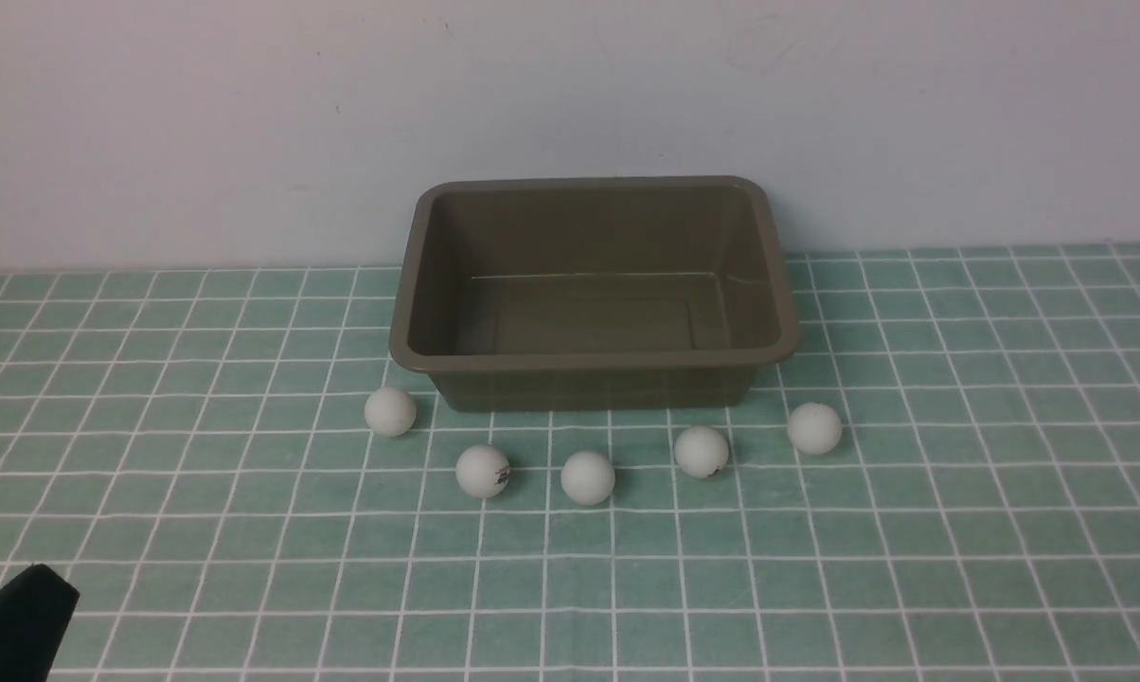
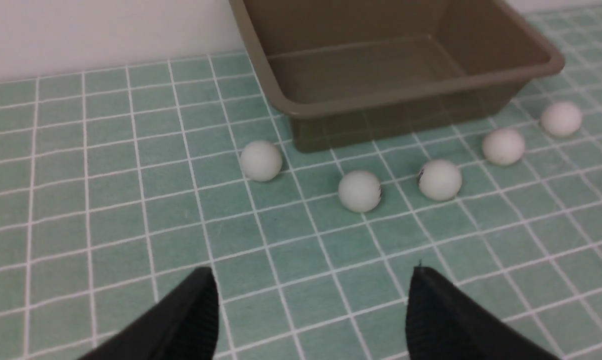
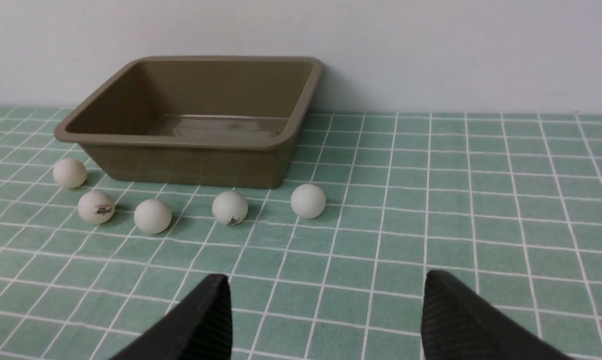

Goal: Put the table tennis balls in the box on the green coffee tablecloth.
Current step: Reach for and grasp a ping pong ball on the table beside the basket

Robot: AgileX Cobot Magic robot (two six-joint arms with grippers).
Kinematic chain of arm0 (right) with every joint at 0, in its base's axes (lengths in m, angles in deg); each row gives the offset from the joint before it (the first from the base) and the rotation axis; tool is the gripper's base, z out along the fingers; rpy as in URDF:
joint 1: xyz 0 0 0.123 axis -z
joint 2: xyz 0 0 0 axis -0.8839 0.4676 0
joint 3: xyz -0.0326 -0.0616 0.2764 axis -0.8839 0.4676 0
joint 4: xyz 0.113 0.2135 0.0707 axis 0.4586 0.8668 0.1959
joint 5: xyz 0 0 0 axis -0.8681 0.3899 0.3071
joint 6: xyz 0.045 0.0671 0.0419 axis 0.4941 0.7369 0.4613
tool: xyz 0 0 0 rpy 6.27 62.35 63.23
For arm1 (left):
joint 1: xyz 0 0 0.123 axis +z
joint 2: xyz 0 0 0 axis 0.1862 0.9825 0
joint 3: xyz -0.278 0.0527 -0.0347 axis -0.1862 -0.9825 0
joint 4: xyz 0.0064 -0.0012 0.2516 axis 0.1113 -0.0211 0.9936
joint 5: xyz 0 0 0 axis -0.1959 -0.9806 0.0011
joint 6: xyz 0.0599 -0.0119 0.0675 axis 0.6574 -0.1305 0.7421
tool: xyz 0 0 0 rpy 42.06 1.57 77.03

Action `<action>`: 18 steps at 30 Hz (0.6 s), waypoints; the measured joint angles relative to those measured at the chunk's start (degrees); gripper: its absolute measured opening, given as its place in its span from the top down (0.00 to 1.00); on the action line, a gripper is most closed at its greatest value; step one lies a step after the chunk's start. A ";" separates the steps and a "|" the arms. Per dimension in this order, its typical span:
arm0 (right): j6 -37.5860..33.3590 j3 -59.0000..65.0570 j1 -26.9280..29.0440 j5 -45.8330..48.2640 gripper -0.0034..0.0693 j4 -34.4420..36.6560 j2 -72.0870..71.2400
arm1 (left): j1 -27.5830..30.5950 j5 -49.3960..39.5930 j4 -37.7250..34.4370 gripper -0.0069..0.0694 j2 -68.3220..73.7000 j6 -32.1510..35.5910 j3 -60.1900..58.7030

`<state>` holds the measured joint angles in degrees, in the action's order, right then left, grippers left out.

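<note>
The olive-brown box (image 1: 593, 358) stands empty on the teal-green gridded tablecloth (image 1: 911, 568), close to the back wall. Several white table tennis balls lie in a loose row in front of it, from the leftmost ball (image 1: 390, 411) to the rightmost ball (image 1: 814, 428). The box (image 2: 406, 95) and the balls, the nearest (image 2: 359, 191), show ahead of my left gripper (image 2: 313, 280), which is open and empty. My right gripper (image 3: 326, 285) is open and empty, with the box (image 3: 181, 145) and a ball (image 3: 308, 201) ahead. Only a black tip of the left gripper (image 1: 21, 620) shows in the front view.
A plain pale wall (image 1: 570, 95) rises right behind the box. The cloth stretches out on both sides of the box and in front of the balls.
</note>
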<state>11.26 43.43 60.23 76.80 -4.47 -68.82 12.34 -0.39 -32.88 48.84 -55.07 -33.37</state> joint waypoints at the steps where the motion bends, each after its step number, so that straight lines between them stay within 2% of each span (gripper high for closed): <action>1: 0.00 0.00 0.00 0.29 0.32 0.34 0.00 | 0.00 0.25 0.00 0.27 3.32 2.32 1.32; 6: 0.00 0.00 0.00 0.42 0.32 1.52 0.00 | 0.00 2.41 0.00 0.22 15.10 7.73 5.97; 18: -2.41 0.00 0.00 1.84 0.32 1.70 0.00 | 0.00 4.30 -0.41 0.22 42.94 12.49 17.65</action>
<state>8.85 43.43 60.23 78.64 -2.76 -68.82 12.34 3.91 -33.29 91.78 -42.58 -15.72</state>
